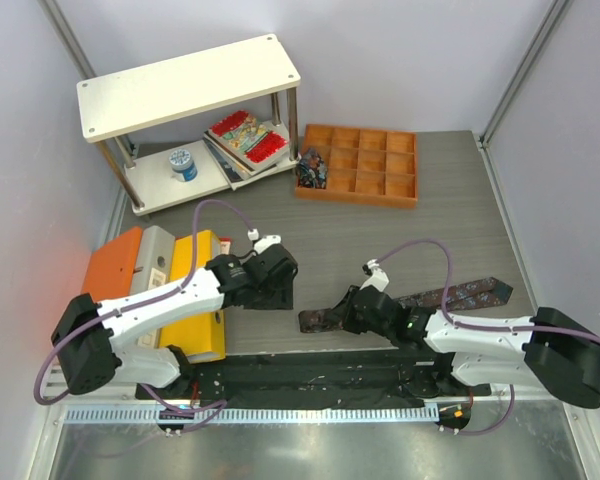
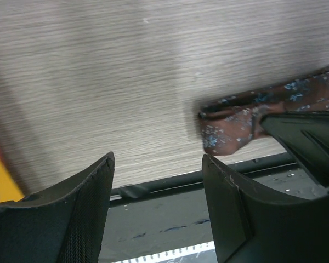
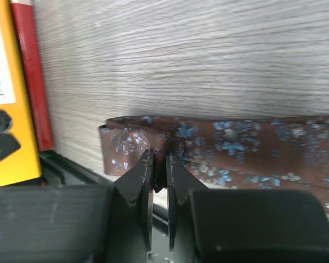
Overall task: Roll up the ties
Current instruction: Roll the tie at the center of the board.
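A dark brown tie (image 1: pixel 460 294) with small blue flecks lies along the near part of the table, its narrow end (image 1: pixel 315 320) folded over at the left. My right gripper (image 1: pixel 352 318) is shut on a pinch of the tie (image 3: pixel 241 145) near that folded end, the fabric caught between its fingertips (image 3: pixel 160 161). My left gripper (image 1: pixel 273 297) hovers open to the left of the folded end, nothing between its fingers (image 2: pixel 85 203). In the left wrist view the tie's end (image 2: pixel 225 129) lies just past the right finger.
An orange compartment tray (image 1: pixel 365 165) stands at the back with small dark items in one cell. A white two-level shelf (image 1: pixel 185 85) holds red patterned books (image 1: pixel 248 138) and a blue spool (image 1: pixel 183 163). Orange, grey and yellow boxes (image 1: pixel 195 290) lie at the left.
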{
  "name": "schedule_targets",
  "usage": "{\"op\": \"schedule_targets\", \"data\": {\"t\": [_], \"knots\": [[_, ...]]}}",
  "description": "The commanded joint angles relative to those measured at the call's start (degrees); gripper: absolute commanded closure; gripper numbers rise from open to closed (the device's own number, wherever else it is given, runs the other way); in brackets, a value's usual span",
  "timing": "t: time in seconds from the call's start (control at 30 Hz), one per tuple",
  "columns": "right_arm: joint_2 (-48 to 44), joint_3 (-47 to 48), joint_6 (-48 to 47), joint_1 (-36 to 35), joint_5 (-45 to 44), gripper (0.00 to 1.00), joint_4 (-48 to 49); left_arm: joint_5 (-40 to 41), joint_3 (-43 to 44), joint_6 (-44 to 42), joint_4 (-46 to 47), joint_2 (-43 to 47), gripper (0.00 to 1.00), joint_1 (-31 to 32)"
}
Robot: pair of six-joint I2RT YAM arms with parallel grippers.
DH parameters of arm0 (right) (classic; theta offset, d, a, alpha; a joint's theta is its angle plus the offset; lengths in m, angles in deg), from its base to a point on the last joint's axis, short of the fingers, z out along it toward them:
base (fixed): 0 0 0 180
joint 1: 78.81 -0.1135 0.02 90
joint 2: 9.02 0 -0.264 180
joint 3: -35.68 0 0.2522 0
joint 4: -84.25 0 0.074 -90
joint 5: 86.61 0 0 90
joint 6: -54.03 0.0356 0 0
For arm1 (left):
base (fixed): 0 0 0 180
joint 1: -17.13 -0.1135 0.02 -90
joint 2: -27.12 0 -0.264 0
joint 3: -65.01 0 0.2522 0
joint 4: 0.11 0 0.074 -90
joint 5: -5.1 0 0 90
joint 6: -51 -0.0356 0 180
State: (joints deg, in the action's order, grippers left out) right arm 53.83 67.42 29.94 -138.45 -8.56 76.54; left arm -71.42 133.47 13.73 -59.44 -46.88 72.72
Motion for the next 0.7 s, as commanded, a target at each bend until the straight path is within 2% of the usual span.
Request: {"op": "schedule_targets", "data": {"t": [0.0, 0.43, 0.57, 0.67], "knots": [[2.36, -1.28, -0.87, 0.22, -3.0, 0.99, 3.27, 1.64, -0.99, 3.69, 5.65, -1.76, 0.35, 2.67], [8.08, -2.42, -0.87, 0.22, -5.98, 0.99, 3.36, -3.63, -8.03, 6.86, 20.95, -7.47, 0.34, 7.25], [8.6, -2.6, -0.96, 0.22, -5.9, 0.99, 3.71, -2.41, -8.2, 6.95, 22.44, -7.92, 0.35, 7.6], [8.78, -2.51, -1.13, 0.22, -5.81, 0.99, 3.63, -0.03, -10.38, 9.14, 23.4, -4.25, 0.36, 8.04]]}}
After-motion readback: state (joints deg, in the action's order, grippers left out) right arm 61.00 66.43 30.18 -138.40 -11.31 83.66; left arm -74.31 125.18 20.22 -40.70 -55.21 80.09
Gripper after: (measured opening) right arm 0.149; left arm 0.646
